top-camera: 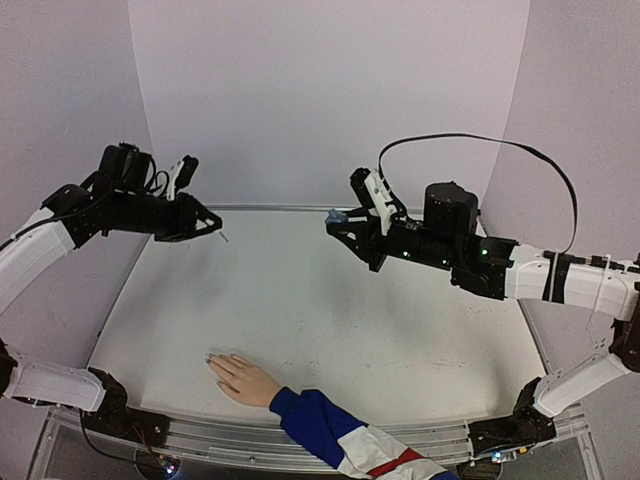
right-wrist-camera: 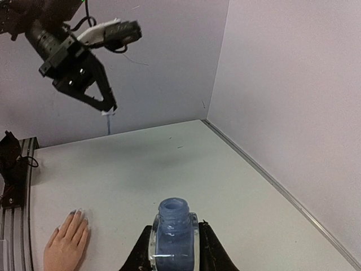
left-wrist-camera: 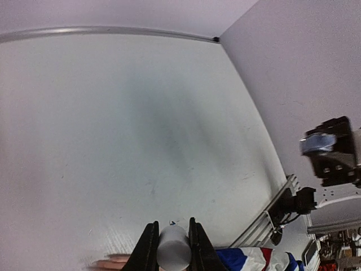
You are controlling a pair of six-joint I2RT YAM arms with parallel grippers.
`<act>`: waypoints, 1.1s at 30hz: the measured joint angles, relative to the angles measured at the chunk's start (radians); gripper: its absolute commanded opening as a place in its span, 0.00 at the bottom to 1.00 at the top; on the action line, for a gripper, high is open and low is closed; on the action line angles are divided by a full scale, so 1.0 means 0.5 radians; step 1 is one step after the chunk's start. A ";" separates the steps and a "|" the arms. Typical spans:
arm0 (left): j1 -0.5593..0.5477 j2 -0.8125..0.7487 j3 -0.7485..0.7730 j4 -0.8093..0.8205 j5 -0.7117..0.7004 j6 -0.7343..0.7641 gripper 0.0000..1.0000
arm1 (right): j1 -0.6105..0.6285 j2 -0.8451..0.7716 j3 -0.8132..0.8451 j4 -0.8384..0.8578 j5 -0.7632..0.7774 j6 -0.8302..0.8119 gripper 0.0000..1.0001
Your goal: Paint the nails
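A pale hand [top-camera: 245,379] in a blue, white and red sleeve [top-camera: 345,438] lies flat at the table's near edge. Its nails [top-camera: 212,360] point left and also show in the right wrist view [right-wrist-camera: 76,213]. My left gripper [top-camera: 205,226] is raised over the far left and is shut on a white cap [left-wrist-camera: 173,247]; a thin brush [right-wrist-camera: 108,121] hangs from the cap. My right gripper [top-camera: 336,222] is raised at centre right and is shut on a small open blue bottle [right-wrist-camera: 173,232]. Both grippers are well above the hand and far from it.
The white table [top-camera: 330,310] has walls at the back and sides. A metal rail [top-camera: 240,435] runs along the near edge. A black cable [top-camera: 480,140] loops above the right arm.
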 measured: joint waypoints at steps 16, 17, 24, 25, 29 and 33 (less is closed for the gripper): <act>-0.421 0.494 0.679 0.187 0.385 0.091 0.00 | 0.078 0.323 -0.031 0.404 -0.335 0.343 0.00; -0.428 0.494 0.679 0.188 0.385 0.091 0.00 | 0.079 0.333 -0.031 0.412 -0.340 0.352 0.00; -0.470 0.494 0.679 0.188 0.379 0.091 0.00 | 0.080 0.380 -0.009 0.457 -0.372 0.374 0.00; -0.473 0.494 0.679 0.188 0.374 0.091 0.00 | 0.080 0.385 -0.005 0.465 -0.373 0.374 0.00; -0.478 0.497 0.679 0.188 0.359 0.091 0.00 | 0.081 0.387 0.006 0.483 -0.379 0.374 0.00; -0.480 0.522 0.679 0.188 0.349 0.091 0.00 | 0.089 0.394 0.027 0.500 -0.381 0.372 0.00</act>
